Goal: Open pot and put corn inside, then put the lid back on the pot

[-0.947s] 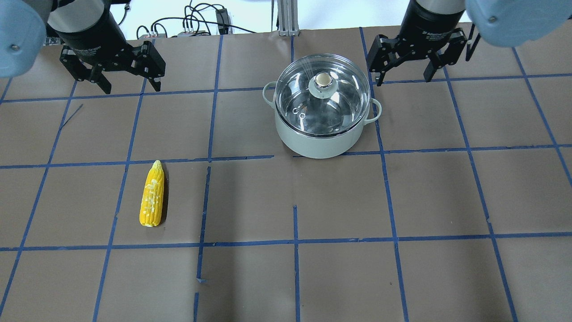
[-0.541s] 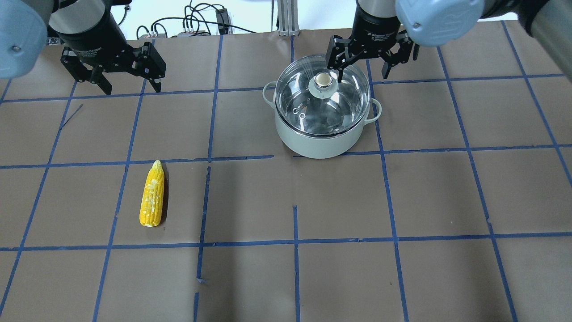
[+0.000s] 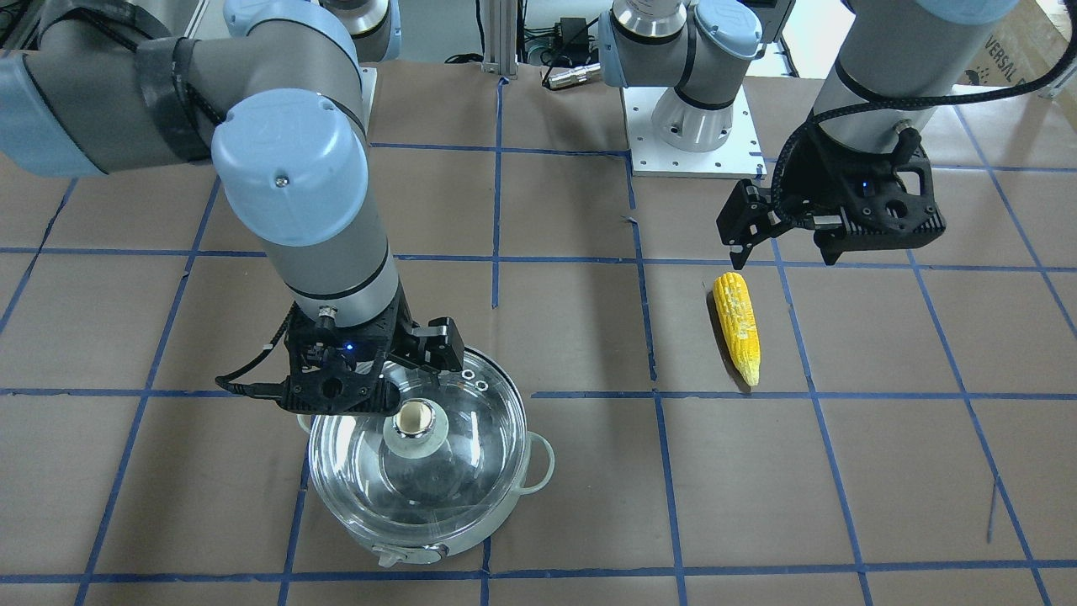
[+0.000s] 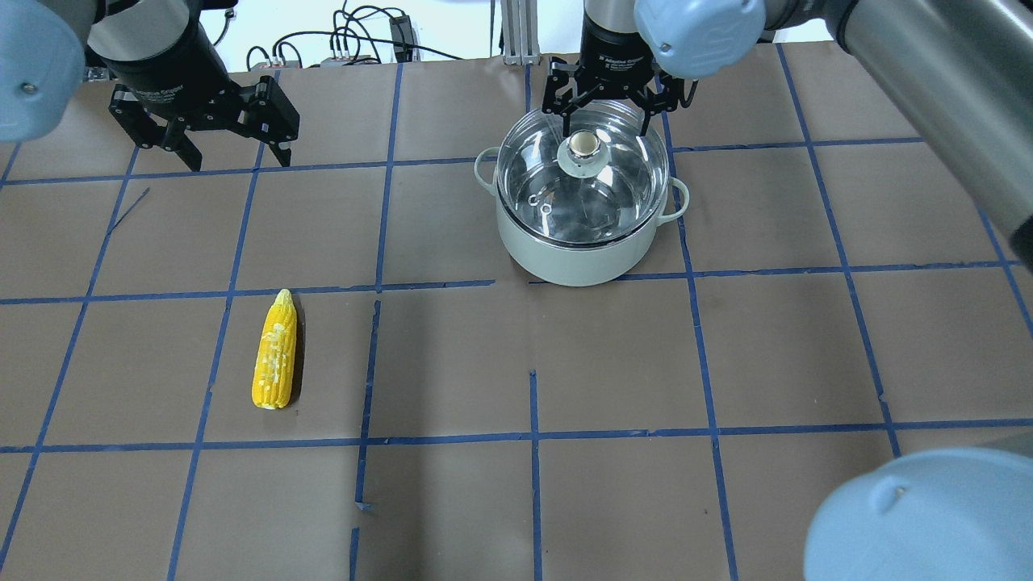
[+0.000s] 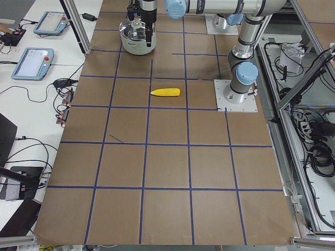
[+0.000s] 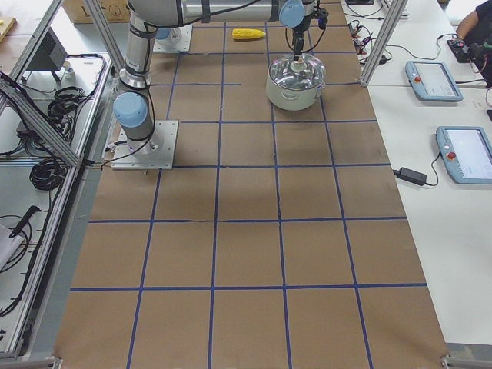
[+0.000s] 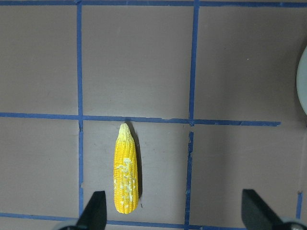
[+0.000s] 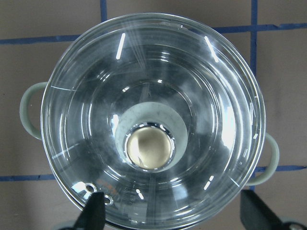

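The pot (image 4: 577, 260) stands upright on the brown counter (image 4: 791, 347), which is marked off in squares by blue tape lines (image 4: 702, 355). Its pale green body and two loop handles show in the overhead view. The clear glass lid (image 4: 617, 181) sits closed on the rim, with its cream-topped knob (image 4: 583, 145) at the centre. Nothing can be seen inside the pot through the glass except shiny metal. The right end effector (image 4: 606, 129) hangs over the lid with its fingers spread wide, one on each side of the knob and touching neither it nor the handles. In the right wrist view the knob (image 8: 149, 149) lies between the two dark fingertips (image 8: 93, 213) but a little ahead of them. The end effector seems to be clear of the glass, though no view is sharp enough to be sure how far above it. The corn (image 4: 274, 351) lies flat on the counter on the robot's left side, well apart from the pot. It sits inside one taped square just beside a line, with its pointed tip turned away from the robot's base. The left end effector (image 4: 238, 157) is also spread wide and holds nothing. It hovers above the counter with the corn (image 7: 126, 170) below it, nearer one finger than the other.
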Action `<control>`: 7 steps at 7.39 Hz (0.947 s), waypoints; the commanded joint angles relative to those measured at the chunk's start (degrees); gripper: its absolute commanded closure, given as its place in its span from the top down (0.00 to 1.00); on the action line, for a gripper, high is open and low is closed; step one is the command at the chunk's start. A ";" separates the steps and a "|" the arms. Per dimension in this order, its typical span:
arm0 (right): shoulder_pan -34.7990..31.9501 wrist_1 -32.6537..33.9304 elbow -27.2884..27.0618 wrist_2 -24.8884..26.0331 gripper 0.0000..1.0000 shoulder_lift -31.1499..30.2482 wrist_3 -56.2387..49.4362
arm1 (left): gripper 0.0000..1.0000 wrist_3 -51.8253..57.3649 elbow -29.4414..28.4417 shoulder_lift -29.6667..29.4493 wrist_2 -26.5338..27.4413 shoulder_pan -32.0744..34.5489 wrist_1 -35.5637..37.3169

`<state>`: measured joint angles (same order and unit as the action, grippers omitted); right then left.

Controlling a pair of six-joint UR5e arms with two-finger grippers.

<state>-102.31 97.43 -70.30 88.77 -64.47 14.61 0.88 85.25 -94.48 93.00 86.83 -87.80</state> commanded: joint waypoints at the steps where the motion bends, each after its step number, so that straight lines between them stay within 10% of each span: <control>1: -0.61 1.70 0.95 0.08 0.99 2.50 2.78 | 1.00 0.00 0.00 0.00 -0.01 0.00 0.00; 7: -0.61 4.61 0.51 0.35 0.99 4.88 3.14 | 1.00 0.00 0.00 0.00 -0.45 0.00 0.00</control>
<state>-102.92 101.81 -69.65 89.19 -59.71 17.75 0.88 85.25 -94.48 92.67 86.83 -87.80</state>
